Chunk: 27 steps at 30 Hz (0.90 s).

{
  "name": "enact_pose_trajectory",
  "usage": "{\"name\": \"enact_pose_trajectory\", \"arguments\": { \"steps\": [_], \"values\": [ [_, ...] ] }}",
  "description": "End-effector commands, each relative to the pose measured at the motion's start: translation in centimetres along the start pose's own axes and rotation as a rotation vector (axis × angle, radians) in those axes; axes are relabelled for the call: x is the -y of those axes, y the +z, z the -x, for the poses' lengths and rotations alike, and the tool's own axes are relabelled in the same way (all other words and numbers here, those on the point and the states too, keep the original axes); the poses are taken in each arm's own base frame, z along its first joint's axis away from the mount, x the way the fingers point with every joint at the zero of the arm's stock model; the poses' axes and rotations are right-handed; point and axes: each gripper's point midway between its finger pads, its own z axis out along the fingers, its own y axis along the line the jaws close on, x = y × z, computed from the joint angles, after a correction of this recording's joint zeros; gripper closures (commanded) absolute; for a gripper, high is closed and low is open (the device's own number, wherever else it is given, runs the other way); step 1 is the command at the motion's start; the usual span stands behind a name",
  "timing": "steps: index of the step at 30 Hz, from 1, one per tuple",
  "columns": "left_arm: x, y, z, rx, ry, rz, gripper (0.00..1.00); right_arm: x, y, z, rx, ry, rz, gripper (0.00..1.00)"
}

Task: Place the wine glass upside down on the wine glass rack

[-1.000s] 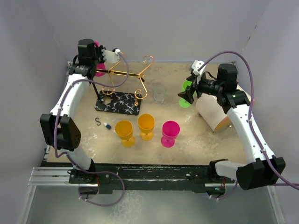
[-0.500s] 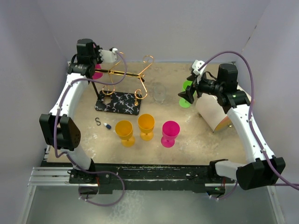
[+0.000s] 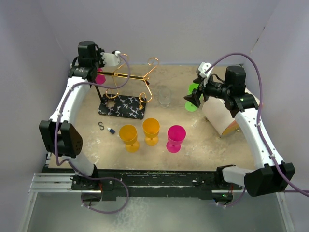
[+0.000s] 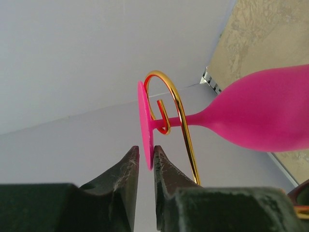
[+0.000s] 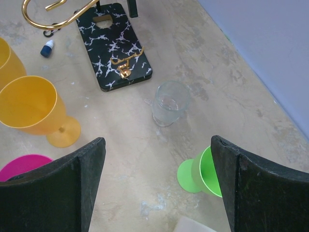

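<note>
A pink wine glass (image 4: 260,116) hangs upside down, its stem caught in a gold spiral curl (image 4: 170,99) of the wine glass rack (image 3: 133,77), at the back left over the black marbled base (image 3: 123,106). My left gripper (image 4: 146,152) is at the glass's round foot (image 4: 144,121). Its jaws stand a little apart, with the foot's rim between the tips and a thin gap on one side. In the top view the pink glass (image 3: 100,78) shows just below that gripper (image 3: 96,71). My right gripper (image 5: 157,142) hovers wide open and empty above the table, beside a green glass (image 5: 207,171).
Two orange glasses (image 3: 129,136) (image 3: 151,129) and another pink glass (image 3: 175,137) stand in a row at the front. A clear glass (image 3: 165,95) and the green glass (image 3: 193,96) stand right of the rack. A white roll (image 3: 219,118) lies under the right arm. A small hook (image 3: 101,125) and a blue-capped piece (image 3: 111,131) lie left.
The left jaws, shut on the pink glass's foot a second ago, have parted slightly. The glass has settled lower on the rack's curl. The right arm has not moved.
</note>
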Motion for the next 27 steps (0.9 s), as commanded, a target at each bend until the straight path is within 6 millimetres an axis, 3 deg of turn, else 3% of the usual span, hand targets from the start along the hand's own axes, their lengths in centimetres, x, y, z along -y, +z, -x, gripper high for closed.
{"name": "enact_pose_trajectory", "arguments": {
  "steps": [1, 10, 12, 17, 22, 27],
  "values": [
    [-2.0, -2.5, -0.8, -0.012, -0.036, 0.064, 0.77, 0.4, 0.2, 0.3, 0.019, -0.019, -0.006, 0.08],
    [-1.3, -3.8, -1.4, -0.030, -0.037, 0.062, 0.63, 0.3, -0.3, 0.7, 0.011, -0.014, -0.014, 0.07],
    [-1.3, -4.2, -1.6, -0.036, -0.043, 0.065, 0.63, 0.5, -0.3, 0.1, -0.025, -0.009, -0.016, 0.07],
    [-1.1, -5.7, -2.1, -0.039, -0.061, 0.068, 0.49, 0.2, -1.2, -1.0, -0.115, -0.003, -0.017, 0.06],
    [-0.7, -7.8, -2.6, -0.045, -0.095, 0.064, 0.39, -1.9, -1.9, -1.5, -0.205, 0.017, 0.038, 0.06],
    [-1.2, -10.6, -2.1, 0.014, -0.235, 0.067, 0.23, -6.2, -0.5, -3.5, -0.318, -0.012, 0.123, 0.07]
  ]
}}
